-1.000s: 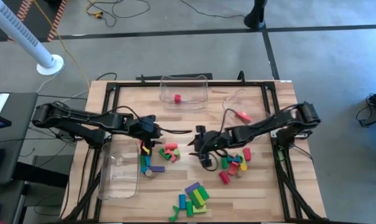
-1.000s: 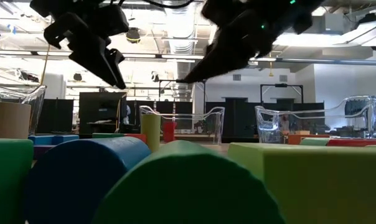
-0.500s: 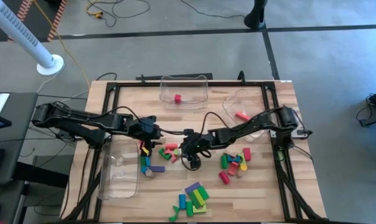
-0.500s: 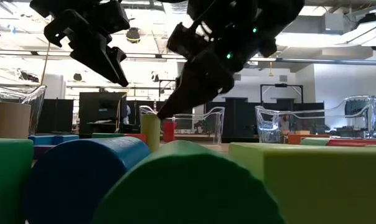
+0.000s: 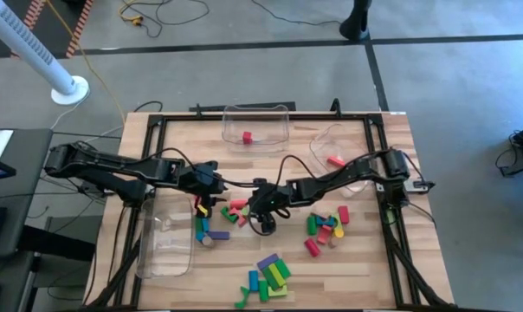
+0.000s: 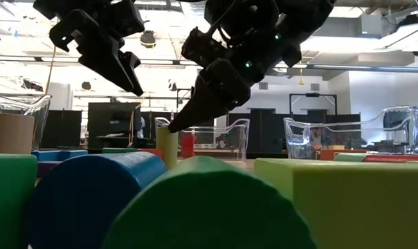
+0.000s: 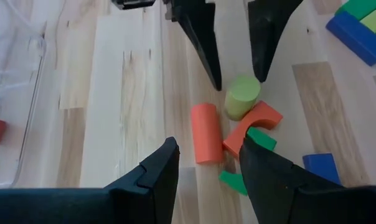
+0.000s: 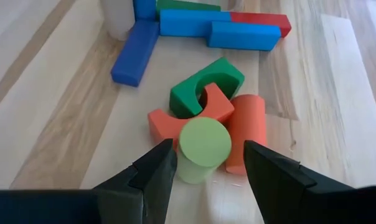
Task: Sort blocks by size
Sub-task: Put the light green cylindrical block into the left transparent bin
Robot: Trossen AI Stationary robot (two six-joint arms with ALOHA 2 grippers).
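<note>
Two open fingers of the right gripper set either side of the light green cylinder (standing upright mid-table, touching the orange arch), likely to grab it. Left gripper open too, waiting nearby, holding nothing.

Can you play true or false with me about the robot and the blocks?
1. The right gripper has its open fingers on both sides of the light green cylinder. True.
2. The green arch lies alone, far from other blocks. False: it touches the orange arch.
3. The left gripper is squeezing a block. False: it is open and holds nothing, above the orange cylinder.
4. A small red block sits inside the clear bin at the table's far edge. True.
5. All the blocks are already sorted into bins. False: most lie loose on the table.
</note>
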